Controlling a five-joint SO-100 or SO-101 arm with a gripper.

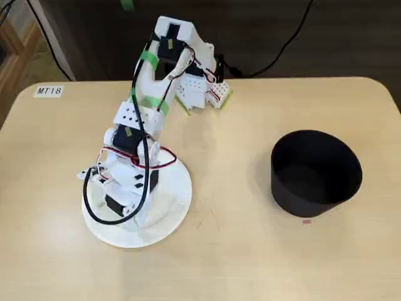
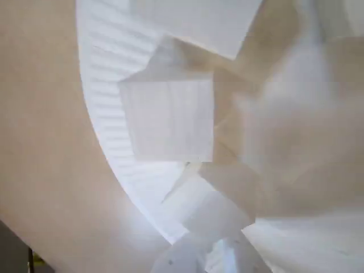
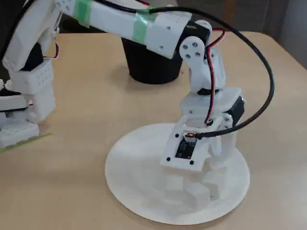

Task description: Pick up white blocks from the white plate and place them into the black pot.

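The white plate (image 1: 177, 188) lies on the left of the table in a fixed view, and my gripper (image 1: 125, 212) is down on it. From the side, the gripper (image 3: 207, 168) stands among several white blocks (image 3: 196, 195) near the plate's (image 3: 129, 167) front right rim. Up close in the wrist view, one white block (image 2: 166, 119) sits against the ribbed plate rim (image 2: 105, 114) and another block (image 2: 213, 207) lies below it. Blurred white shapes fill the right of that view. The jaws are shut. The black pot (image 1: 316, 172) stands apart on the right, also seen behind the arm (image 3: 151, 64).
The arm's base (image 1: 200, 91) sits at the table's back edge. A label reading MT18 (image 1: 49, 91) is stuck at the back left corner. A small pink mark (image 1: 306, 221) lies in front of the pot. Bare tabletop separates plate and pot.
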